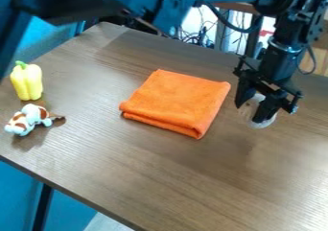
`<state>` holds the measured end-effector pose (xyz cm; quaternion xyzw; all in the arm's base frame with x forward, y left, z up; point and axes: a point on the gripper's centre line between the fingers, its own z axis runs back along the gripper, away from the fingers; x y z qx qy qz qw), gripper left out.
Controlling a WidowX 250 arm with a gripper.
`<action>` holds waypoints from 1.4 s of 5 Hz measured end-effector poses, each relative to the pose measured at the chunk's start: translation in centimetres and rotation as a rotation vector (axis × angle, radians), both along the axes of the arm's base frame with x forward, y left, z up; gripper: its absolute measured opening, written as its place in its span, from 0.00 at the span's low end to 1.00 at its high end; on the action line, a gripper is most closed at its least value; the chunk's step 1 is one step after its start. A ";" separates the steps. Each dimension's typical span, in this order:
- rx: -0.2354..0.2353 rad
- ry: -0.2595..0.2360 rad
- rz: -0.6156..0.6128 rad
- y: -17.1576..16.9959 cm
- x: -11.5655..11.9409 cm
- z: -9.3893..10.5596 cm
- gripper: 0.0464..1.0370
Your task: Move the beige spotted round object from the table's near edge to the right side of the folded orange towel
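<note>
One black gripper [251, 111] hangs over the table [160, 177] at the right of the frame, its jaws closed around one white, rounded object [257, 111], part of which is hidden by the fingers. Just to its left, near the middle of the frame, lies one orange cloth [176, 103], folded into a flat square and apart from the gripper. Two more things sit at the left edge of the frame: one yellow bell pepper [27, 82] with a green stem, upright, and just below it one small white-and-brown toy animal [29, 119]. Cables [200, 36] show behind the table at the top.
</note>
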<state>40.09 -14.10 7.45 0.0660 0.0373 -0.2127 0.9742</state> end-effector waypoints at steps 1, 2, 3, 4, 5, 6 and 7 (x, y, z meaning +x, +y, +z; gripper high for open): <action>-0.003 0.053 0.007 -0.4 0.4 -1.7 0.55; -0.052 0.109 0.028 0.0 0.5 -2.6 0.55; -0.075 0.147 0.051 0.9 0.7 -3.3 0.65; -0.083 0.150 0.057 0.9 0.6 -3.5 0.91; -0.104 0.120 0.073 0.9 -0.1 -2.8 0.97; -0.114 0.067 0.079 1.4 -1.1 -0.7 0.97; -0.131 -0.015 0.095 2.4 -3.5 2.1 0.97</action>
